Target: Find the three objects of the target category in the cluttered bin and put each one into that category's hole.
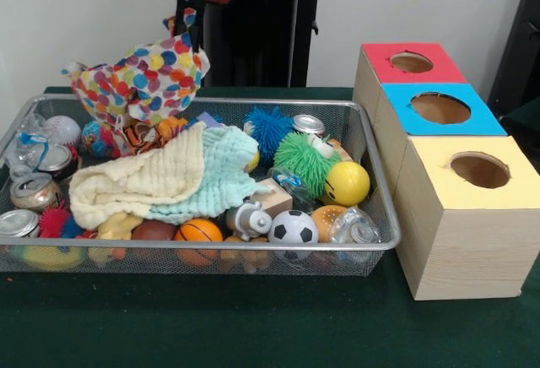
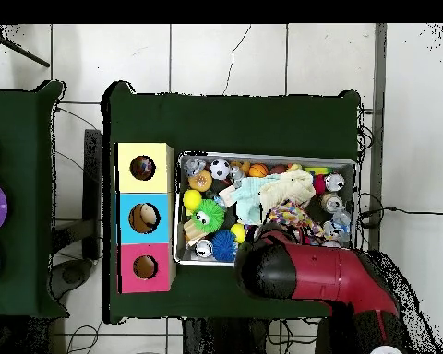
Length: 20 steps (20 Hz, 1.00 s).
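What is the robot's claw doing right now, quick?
Gripper: shut on the polka-dot cloth, holding it lifted above the wire mesh bin.

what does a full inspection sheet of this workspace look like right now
surface: green table cloth, bare in front of the basket
job's things: wire basket; polka dot cloth lifted above its left part; yellow-topped box hole empty
clutter: cream cloth, mint cloth, soccer ball, basketball, green spiky ball, cans
grippers: gripper shut on polka dot cloth
cables: on the tiled floor around the table
surroundings: blue-topped box, red-topped box
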Each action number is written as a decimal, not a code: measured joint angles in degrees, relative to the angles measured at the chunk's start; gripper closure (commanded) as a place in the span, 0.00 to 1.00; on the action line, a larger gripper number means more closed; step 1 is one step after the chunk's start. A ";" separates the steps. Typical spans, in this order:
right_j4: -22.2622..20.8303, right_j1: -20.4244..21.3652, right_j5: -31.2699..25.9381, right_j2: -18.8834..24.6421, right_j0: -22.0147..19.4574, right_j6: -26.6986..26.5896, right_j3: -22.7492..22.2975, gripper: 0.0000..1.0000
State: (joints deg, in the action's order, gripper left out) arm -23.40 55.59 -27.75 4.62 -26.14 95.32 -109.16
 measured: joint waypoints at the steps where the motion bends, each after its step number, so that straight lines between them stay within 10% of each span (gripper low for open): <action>1: 0.33 0.29 -0.24 0.03 0.20 0.00 -0.01 1.00; 20: 12.12 3.70 -2.19 3.17 5.67 0.00 -0.17 1.00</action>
State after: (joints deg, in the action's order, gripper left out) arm -11.28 59.29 -29.94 7.80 -20.46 95.32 -109.33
